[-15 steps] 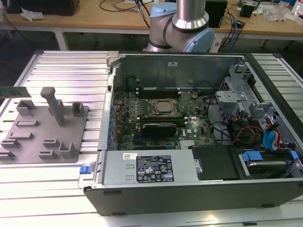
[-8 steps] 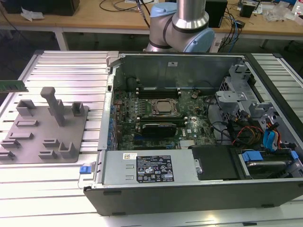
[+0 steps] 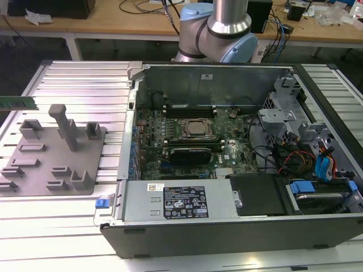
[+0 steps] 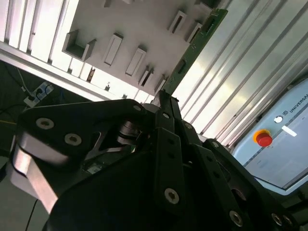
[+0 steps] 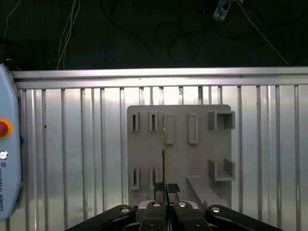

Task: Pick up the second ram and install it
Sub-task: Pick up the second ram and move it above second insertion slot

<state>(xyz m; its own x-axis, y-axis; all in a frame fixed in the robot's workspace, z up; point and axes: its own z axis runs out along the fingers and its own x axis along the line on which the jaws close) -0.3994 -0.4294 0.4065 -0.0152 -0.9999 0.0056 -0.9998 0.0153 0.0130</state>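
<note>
the fingers [image 5: 173, 188] are clenched on one end of the ram [image 5: 164, 150], which juts out edge-on, lifted over the grey slotted tray [image 5: 202, 159] on the ribbed worktop [image 5: 72, 159].

Probably a robotics lab: cable-strewn workbenches [image 3: 113, 22], ribbed aluminium table [image 3: 74, 79], opened computer case [image 3: 238, 235].

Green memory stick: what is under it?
In the first wrist view, under the green memory stick lies the gray slotted holder plate on the ribbed metal table. The fingers cover the stick's near end.
</note>
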